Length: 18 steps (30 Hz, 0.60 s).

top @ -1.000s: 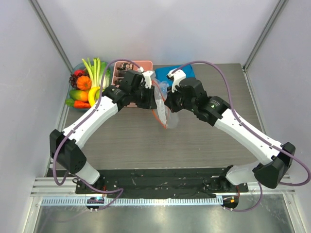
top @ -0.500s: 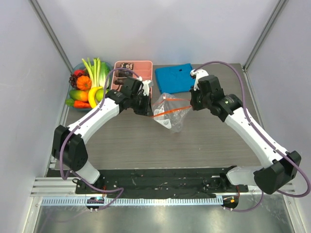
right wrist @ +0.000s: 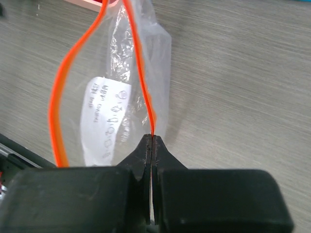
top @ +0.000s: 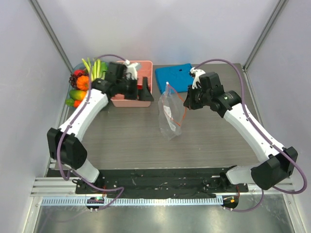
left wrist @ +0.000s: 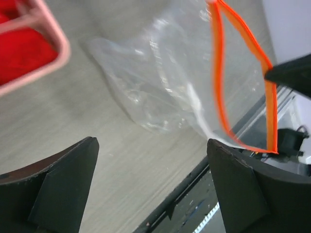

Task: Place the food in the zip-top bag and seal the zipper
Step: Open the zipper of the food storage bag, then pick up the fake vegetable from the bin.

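Note:
The clear zip-top bag (top: 169, 121) hangs mid-table with its mouth spread open. My right gripper (top: 186, 101) is shut on its orange zipper (top: 183, 115); in the right wrist view the jaws (right wrist: 151, 138) pinch that strip (right wrist: 142, 73), and the bag (right wrist: 112, 116) with its white printing hangs beyond. My left gripper (top: 144, 91) stands open and empty by the pink tray's right edge. Its wrist view shows the bag (left wrist: 160, 82) and the zipper loop (left wrist: 219, 92) ahead of the wide-apart fingers (left wrist: 65, 179). The food (top: 85, 85) is piled at the far left.
A pink compartment tray (top: 127, 102) sits behind the left gripper, its corner (left wrist: 46, 60) also in the left wrist view. A folded blue cloth (top: 172, 76) lies at the back centre. Grey walls stand close on both sides.
My left gripper has let go of the bag, opened wide and drawn back left toward the pink tray. The bag now hangs from the right gripper alone, turned more upright.

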Tool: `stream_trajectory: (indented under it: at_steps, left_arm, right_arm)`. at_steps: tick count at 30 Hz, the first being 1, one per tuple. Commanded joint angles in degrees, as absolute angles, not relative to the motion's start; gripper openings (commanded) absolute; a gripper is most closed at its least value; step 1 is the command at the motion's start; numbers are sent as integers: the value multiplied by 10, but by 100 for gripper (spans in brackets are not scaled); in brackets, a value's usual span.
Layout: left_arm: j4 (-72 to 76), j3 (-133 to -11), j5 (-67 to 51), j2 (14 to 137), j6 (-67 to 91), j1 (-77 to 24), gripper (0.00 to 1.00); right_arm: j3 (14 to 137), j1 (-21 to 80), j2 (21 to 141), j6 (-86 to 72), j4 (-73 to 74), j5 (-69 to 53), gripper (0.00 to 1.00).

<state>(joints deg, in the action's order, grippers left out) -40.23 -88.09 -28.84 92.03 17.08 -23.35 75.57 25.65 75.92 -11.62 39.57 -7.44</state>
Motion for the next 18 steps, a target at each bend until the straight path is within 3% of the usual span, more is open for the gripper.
stream_trajectory:
  at_steps: [1, 10, 18]
  left_arm:
    - [-423, -925, -365, 887, 183, -115, 100]
    - [-388, -889, -269, 838, 122, 35, 100]
    - [-428, -968, -100, 893, 22, 78, 100]
  right_arm:
    - [826, 254, 746, -150, 440, -55, 1]
    - [871, 254, 719, -147, 523, -4, 1]
    - [800, 255, 790, -150, 432, -4, 1]
